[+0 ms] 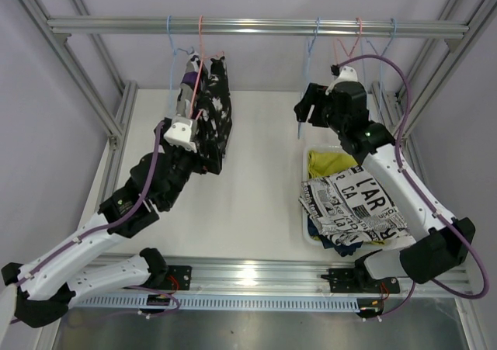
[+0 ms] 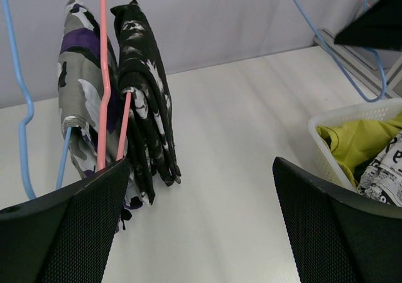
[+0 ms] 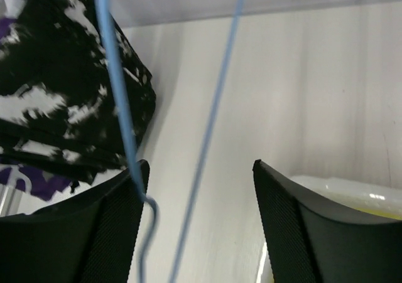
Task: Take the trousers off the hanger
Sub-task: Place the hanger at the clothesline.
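Top external: noted rail [image 1: 256,26] across the frame, over table [image 1: 264,125]. Found basket [image 1: 305,171] at table's right, just below bare hangers [image 1: 308,71], presumably set there to catch what comes off. Counted three trousers inside: yellow-green pair [image 1: 330,164] at the back, print pair [image 1: 353,202] on top, navy pair [image 1: 342,245] underneath. Found hung pairs [image 1: 210,117], black, white and purple, folded over hangers at left; judged the job past halfway. Saw left gripper [image 2: 198,170] spread wide and grasping nothing, one finger just beside pink hanger [image 2: 102,76], apparently lined up to draw a pair off. Saw right gripper [image 3: 200,170] parted too, clamping nothing, with blue hanger [image 3: 214,101] running loose between the jaws.
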`<state>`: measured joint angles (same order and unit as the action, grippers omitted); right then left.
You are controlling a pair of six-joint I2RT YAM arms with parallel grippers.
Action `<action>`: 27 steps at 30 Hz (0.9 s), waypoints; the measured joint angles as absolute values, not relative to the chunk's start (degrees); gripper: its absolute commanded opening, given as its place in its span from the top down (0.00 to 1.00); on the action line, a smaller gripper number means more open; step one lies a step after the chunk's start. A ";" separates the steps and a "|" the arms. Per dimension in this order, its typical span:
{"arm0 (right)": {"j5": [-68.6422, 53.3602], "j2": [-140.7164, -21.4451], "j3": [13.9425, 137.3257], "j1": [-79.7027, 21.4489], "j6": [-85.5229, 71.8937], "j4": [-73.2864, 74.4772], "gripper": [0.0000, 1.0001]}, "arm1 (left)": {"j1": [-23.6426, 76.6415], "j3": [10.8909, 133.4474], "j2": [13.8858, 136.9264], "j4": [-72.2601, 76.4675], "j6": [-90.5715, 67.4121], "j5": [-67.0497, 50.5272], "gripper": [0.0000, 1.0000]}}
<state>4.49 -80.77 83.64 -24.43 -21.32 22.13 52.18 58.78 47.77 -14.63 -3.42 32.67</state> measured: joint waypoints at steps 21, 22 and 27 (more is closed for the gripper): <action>11.90 -51.09 72.25 -38.48 -23.14 29.85 0.22 | 50.06 54.94 38.28 -10.22 -1.72 34.87 0.00; 13.30 -50.52 73.28 -40.42 -23.14 30.37 0.22 | 50.04 54.61 37.52 -9.45 -1.50 34.87 0.01; 18.22 -51.94 78.28 -47.03 -22.90 30.48 0.22 | 50.04 51.83 32.05 -4.95 -0.30 35.88 0.00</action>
<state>18.22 -51.94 78.28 -47.03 -22.90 30.48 50.04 51.83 32.05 -4.95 -0.30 35.88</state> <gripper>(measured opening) 0.783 0.994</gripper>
